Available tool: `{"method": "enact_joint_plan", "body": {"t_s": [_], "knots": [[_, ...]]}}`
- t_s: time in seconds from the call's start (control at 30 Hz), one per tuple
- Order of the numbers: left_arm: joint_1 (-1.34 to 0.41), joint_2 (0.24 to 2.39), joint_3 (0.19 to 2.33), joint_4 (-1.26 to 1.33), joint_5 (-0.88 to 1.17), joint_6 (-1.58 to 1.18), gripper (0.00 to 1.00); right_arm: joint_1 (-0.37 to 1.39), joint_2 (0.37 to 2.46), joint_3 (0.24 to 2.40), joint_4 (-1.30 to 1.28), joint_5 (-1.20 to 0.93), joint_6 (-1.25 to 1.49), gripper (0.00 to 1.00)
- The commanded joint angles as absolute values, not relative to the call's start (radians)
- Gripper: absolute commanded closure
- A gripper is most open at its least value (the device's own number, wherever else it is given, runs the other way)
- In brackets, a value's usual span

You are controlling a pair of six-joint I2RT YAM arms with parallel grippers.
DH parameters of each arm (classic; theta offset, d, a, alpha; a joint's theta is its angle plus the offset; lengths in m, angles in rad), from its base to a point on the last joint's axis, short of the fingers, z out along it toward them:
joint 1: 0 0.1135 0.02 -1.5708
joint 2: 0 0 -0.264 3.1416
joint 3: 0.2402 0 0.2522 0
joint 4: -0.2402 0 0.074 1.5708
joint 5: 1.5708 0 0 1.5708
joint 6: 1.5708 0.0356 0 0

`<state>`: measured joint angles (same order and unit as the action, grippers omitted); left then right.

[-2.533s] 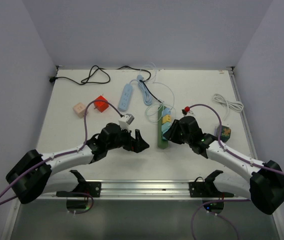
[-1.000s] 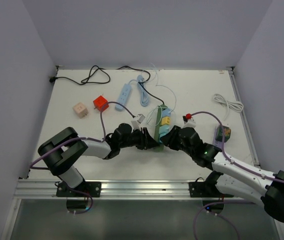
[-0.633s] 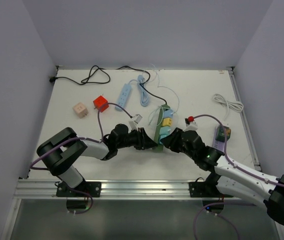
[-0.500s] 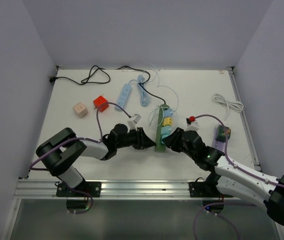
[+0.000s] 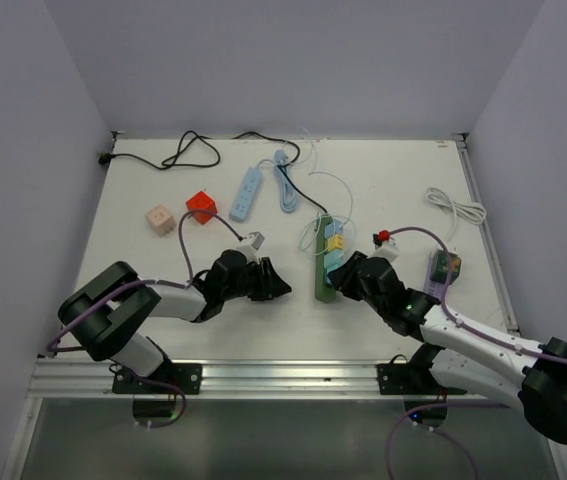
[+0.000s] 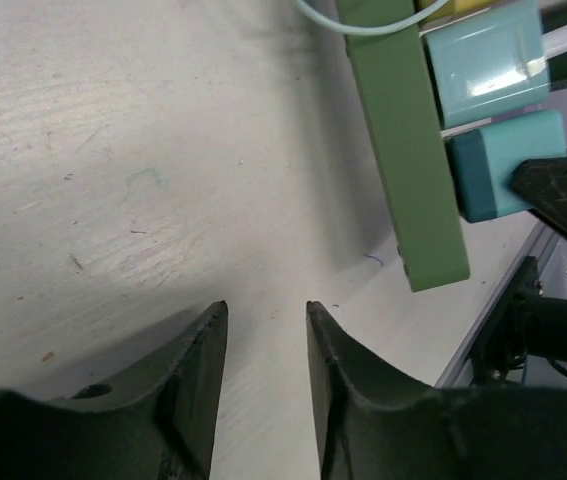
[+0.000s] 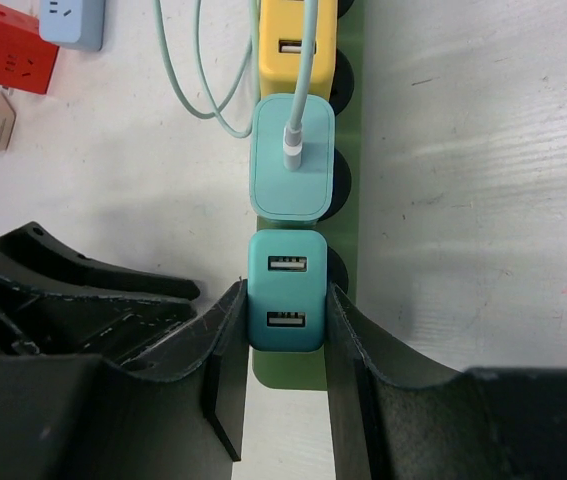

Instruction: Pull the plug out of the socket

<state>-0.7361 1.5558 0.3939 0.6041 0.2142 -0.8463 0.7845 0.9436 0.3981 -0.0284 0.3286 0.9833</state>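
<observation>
**Right gripper clamped on the teal plug at the strip's near end**

The green power strip [image 5: 323,262] lies near the middle of the table [image 5: 403,180], running from near to far. Four plugs stand in it. The teal plug [image 7: 285,290], a block with two USB ports on its back, sits in the nearest socket. In the left wrist view its body rests against the strip's face. A pale teal charger [image 7: 292,160] with a thin cable is just beyond it, and a yellow plug [image 7: 298,40] and a blue one are farther along.

The right gripper [image 7: 285,308] reaches in from the near right. Its jaws are closed on the teal plug, one finger pressed to each side of the block.

The left gripper [image 6: 263,315] lies low over the table, to the left of the strip's near end. It is close to the strip but not touching it. Its fingers are partly open and hold nothing.

To the far left sit a red cube adapter [image 5: 200,207], a beige cube adapter [image 5: 159,219] and a blue power strip [image 5: 248,192]. A black cable [image 5: 188,152] is looped at the far edge. A white cable [image 5: 455,208] is coiled at the right.
</observation>
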Motion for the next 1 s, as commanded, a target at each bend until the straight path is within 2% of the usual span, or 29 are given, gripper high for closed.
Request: {"method": "enact_joint_plan", "body": {"t_s": [0.0,0.03,0.07,0.17,0.53,0.7,0.9,0.97], "knots": [[-0.738,1.493,0.374,0.659,0.239,-0.865,0.57,0.788,0.943,0.459,0.086,0.376,0.992,1.0],[-0.738,1.483,0.364,0.699,0.253,-0.876,0.54,0.788,0.948,0.459,0.087,0.373,0.994,1.0],[-0.738,1.471,0.361,0.719,0.287,-0.897,0.44,0.788,0.951,0.459,0.097,0.373,0.999,1.0],[-0.744,1.471,0.39,0.762,0.363,-0.908,0.33,0.79,0.974,0.465,0.113,0.359,1.006,1.0],[-0.81,1.618,0.524,0.814,0.459,-0.963,0.22,0.836,1.038,0.52,0.159,0.379,1.012,1.0],[-0.831,1.692,0.568,0.789,0.463,-0.976,0.23,0.859,1.043,0.525,0.178,0.383,1.026,1.0],[-0.833,1.764,0.568,0.822,0.462,-0.997,0.35,0.887,1.011,0.509,0.193,0.408,1.04,1.0],[-0.833,1.781,0.575,0.825,0.454,-0.994,0.42,0.9,1.009,0.499,0.212,0.411,1.057,1.0]]}}
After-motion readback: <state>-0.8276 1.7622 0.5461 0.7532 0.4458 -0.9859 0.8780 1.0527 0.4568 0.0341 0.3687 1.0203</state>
